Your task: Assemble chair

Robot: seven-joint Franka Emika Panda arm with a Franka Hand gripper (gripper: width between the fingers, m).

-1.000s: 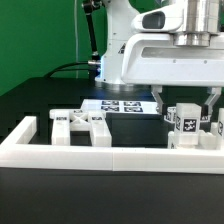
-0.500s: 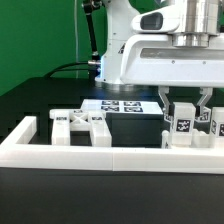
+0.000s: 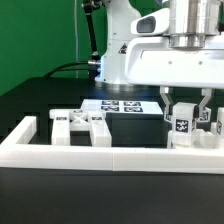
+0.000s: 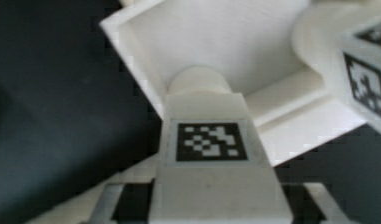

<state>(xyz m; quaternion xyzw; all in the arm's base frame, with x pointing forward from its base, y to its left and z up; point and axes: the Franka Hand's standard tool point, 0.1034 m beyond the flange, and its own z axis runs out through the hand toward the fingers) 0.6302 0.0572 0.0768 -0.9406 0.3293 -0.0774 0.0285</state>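
Note:
My gripper (image 3: pixel 184 120) hangs at the exterior view's right, just behind the front wall of the white border frame (image 3: pixel 110 152). Its fingers (image 3: pixel 166 108) stand on either side of a blocky white chair piece (image 3: pixel 183 126) with a black-and-white tag, and it is shut on that piece. In the wrist view the gripper (image 4: pixel 213 205) holds the same tagged piece (image 4: pixel 212 110), with dark pads against both its sides. Another tagged chair part (image 3: pixel 214 124) stands close beside it, and also shows in the wrist view (image 4: pixel 357 60).
One cross-braced white chair part stands at the exterior view's left inside the frame. The marker board (image 3: pixel 120 105) lies behind it. In the wrist view another white chair part lies beyond the held piece.
The gripper has stayed in place at the tagged piece, and its fingers now stand closer against it.

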